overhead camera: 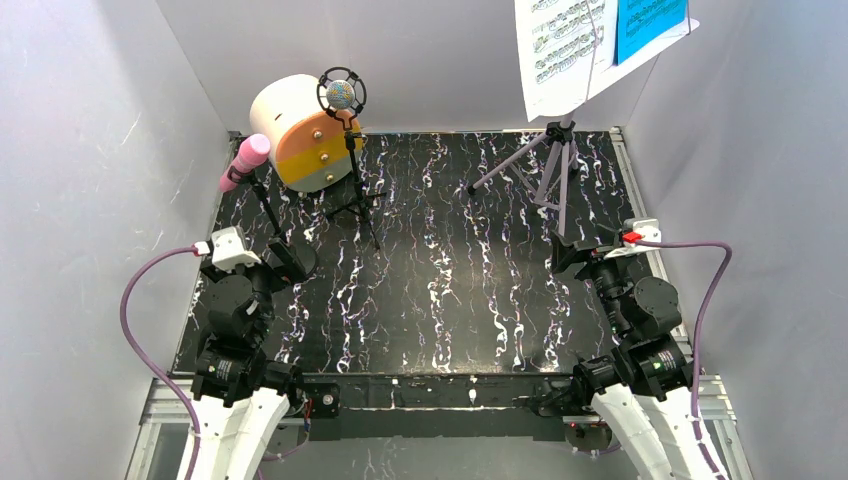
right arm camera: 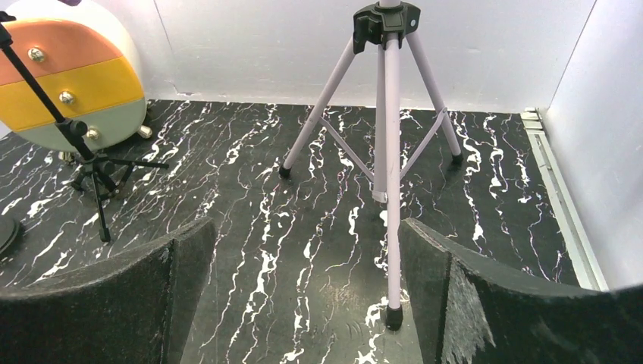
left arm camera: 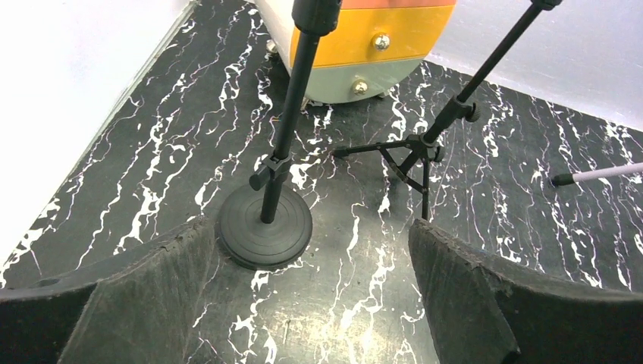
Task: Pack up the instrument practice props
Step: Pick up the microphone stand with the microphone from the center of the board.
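Stand (left arm camera: 282, 152) under pink mic (overhead camera: 246, 158) | upright on bench (overhead camera: 450, 290), just ahead-left of my left gripper (left arm camera: 312, 258), spread wide, empty | rack (right arm camera: 388, 114) upright facing right gripper (right arm camera: 307, 258), wide too

Glossy marbled black tabletop (overhead camera: 450, 300), matt black stand base (left arm camera: 265, 226), shiny metal knobs (left arm camera: 381, 42)

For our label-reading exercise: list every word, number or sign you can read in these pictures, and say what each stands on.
No text can be read in any view.
White sheet-music page: printed staves, too small to read.
Blue page: dark marks, too blurred to read.
Cream cylinder box: no lettering shows.
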Tool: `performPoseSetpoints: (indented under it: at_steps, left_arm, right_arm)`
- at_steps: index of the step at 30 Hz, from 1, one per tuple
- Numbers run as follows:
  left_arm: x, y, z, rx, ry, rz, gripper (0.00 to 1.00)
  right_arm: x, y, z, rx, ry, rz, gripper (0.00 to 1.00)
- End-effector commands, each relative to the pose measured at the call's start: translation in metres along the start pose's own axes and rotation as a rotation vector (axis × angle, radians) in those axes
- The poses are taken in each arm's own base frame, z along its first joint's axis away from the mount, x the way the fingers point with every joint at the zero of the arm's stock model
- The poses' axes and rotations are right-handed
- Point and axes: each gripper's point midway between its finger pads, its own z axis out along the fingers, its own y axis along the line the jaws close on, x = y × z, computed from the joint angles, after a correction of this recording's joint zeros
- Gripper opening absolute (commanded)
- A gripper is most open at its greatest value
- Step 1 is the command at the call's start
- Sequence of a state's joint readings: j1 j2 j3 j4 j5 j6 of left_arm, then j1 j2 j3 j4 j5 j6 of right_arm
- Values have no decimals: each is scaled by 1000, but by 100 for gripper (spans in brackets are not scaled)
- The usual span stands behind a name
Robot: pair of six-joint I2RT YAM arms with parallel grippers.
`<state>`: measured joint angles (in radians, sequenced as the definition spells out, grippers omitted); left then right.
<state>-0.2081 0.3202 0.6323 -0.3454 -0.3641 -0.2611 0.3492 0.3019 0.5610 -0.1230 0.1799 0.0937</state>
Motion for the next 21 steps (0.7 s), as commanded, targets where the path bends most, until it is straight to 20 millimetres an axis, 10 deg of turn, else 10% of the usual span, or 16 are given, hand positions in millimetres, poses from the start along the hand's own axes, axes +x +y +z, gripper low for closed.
performPoseSetpoints:
  at_steps: [1,21]
  left_arm:
    - [-6,10,2,-71,-10,-18,98]
    - [-6,18,45,-214,-36,-65,99]
  right_arm:
    - [-32,6,-4,-26,-86,22,99]
    - [-28,6,-9,-20,-99,93,99]
